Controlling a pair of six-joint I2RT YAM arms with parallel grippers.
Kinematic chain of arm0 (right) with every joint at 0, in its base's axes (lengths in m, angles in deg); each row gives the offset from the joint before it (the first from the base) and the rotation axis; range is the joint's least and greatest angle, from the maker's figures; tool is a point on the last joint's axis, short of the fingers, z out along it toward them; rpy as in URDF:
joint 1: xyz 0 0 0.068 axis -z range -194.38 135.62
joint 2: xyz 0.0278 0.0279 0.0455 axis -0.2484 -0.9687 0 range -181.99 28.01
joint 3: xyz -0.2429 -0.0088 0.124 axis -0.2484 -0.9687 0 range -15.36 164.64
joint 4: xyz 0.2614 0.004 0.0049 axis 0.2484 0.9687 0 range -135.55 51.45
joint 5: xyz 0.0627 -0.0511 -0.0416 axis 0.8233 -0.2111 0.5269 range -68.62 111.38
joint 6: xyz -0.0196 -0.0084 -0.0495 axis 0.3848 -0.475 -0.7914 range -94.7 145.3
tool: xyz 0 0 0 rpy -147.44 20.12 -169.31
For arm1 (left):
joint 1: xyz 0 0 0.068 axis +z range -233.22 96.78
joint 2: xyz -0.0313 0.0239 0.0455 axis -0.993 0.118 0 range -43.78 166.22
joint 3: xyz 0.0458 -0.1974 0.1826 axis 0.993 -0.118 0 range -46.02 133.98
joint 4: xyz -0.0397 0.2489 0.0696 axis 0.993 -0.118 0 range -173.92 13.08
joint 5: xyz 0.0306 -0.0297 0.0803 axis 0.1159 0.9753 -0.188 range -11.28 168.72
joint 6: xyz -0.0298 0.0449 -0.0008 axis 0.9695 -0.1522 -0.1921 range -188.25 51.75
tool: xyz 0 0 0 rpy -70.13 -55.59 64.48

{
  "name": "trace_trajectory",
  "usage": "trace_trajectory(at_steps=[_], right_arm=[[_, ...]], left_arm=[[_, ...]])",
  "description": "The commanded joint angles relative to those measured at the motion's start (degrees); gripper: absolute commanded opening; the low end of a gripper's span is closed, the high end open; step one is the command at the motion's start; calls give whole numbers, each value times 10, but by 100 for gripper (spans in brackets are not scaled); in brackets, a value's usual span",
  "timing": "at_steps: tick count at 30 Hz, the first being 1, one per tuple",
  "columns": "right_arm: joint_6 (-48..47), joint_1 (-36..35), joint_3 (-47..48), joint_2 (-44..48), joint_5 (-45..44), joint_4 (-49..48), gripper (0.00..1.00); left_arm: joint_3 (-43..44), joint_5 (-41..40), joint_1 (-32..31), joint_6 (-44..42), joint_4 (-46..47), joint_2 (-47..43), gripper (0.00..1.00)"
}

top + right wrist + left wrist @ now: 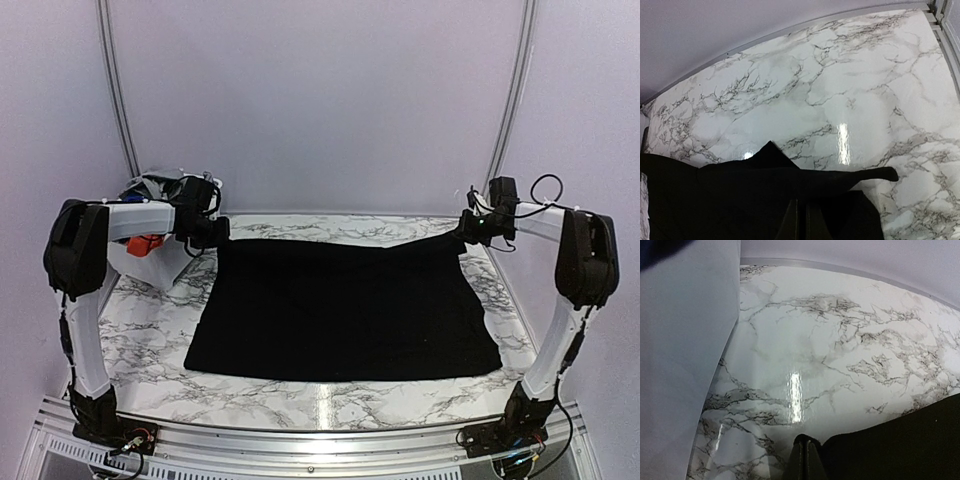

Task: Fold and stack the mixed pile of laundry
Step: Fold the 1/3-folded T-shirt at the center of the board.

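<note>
1. A white marble-patterned tabletop with grey veins (150, 340) fills the lower half of the overhead view. A bright streak of reflected light shows on it in both wrist views.
2. A white plastic basket (132, 264) stands at the table's far left corner, in the upper left of the overhead view. Its smooth wall (685, 365) fills the left side of the left wrist view.
3. A plain pale lilac wall (320, 100) rises behind the table.
4. Two curved metal poles stand against the wall, one upper left (113, 90), one upper right (514, 90).
5. A ridged aluminium rail (320, 445) runs along the bottom edge.

Marble table (150, 350) bears spread black garment (340, 310), white basket (685, 365).
</note>
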Motion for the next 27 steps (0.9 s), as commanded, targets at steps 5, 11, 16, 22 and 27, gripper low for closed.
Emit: trace_trajectory(at_steps=[5,11,16,22,27], right_arm=[[-5,9,124,-68,-2,-10,0],[-25,9,60,-4,6,5,0],[-16,9,-31,71,20,14,0],[12,9,-147,164,10,13,0],[38,9,-244,201,11,7,0]], left_arm=[[60,-22,3,-6,59,45,0],[-22,30,2,-51,103,-9,0],[-157,50,2,-86,190,-102,0],[-281,79,1,-114,224,-178,0],[-332,70,-4,-102,197,-199,0]])
